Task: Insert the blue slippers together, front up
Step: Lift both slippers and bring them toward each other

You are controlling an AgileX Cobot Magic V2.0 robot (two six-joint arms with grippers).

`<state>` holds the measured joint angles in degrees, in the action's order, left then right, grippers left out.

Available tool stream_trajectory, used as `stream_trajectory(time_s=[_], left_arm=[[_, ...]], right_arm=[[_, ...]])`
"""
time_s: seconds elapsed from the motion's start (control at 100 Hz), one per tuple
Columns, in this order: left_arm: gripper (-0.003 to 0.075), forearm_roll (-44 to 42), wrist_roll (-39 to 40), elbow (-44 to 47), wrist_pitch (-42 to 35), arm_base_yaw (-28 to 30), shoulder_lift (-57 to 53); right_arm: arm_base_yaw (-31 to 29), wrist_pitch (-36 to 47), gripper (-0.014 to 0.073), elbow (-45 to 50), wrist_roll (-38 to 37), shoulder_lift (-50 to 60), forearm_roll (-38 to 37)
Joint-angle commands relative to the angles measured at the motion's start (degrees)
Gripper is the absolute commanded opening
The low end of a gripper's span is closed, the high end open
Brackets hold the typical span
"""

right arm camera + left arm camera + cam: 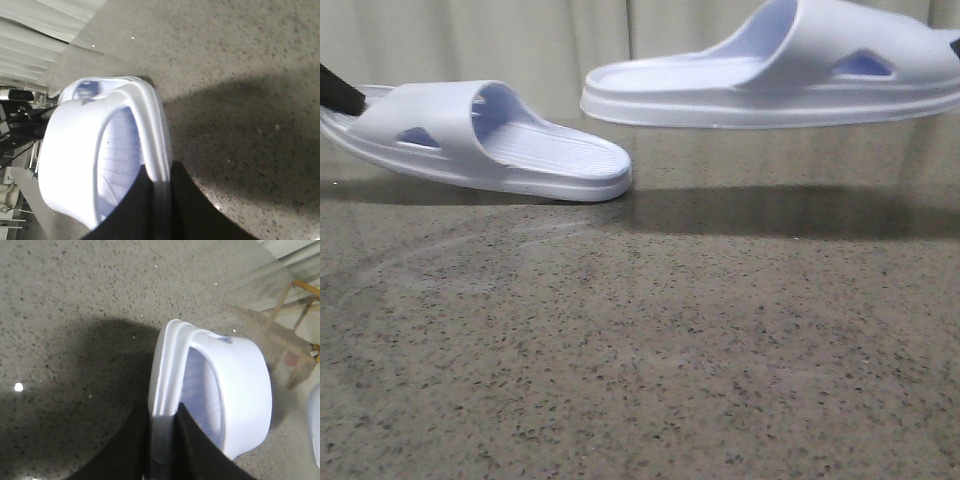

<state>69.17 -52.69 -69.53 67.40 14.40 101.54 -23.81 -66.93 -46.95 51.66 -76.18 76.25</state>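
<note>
Two pale blue-white foam slippers hang above the speckled table. The left slipper point(490, 140) is tilted, heel pointing right and down, close to the table. My left gripper point(161, 427) is shut on the sole edge at its toe point(162, 390); one black finger point(338, 92) shows at the left edge of the front view. The right slipper point(780, 75) is held higher and level, heel pointing left. My right gripper point(161, 185) is shut on its sole edge point(157, 145). The two heels are apart, the right one above the left.
The speckled grey table point(640, 350) spreads below, with the slippers' shadows on it. A pale curtain point(520, 40) hangs behind. Wooden chair legs point(300, 295) and cluttered equipment point(20, 115) stand past the table's edges.
</note>
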Motion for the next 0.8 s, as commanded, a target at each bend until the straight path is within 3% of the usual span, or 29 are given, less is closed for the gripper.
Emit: stream_trajectory(time_s=[0.0, 0.41, 0.79], left_arm=[[0.0015, 4.81, 1.38, -2.44, 5.27, 0.38, -2.2], [0.0016, 5.98, 7.31, -2.8, 5.27, -2.05, -2.2], [0.0016, 8.94, 12.32, -2.8, 5.27, -3.8, -2.2]], right_arm=[[-0.4, -2.76, -0.0106, -3.42, 0.75, 0.9, 5.3], [-0.14, -3.53, -0.0106, -8.76, 1.23, -8.76, 9.55], [4.91, -3.98, -0.0106, -15.68, 1.23, -17.39, 9.34]])
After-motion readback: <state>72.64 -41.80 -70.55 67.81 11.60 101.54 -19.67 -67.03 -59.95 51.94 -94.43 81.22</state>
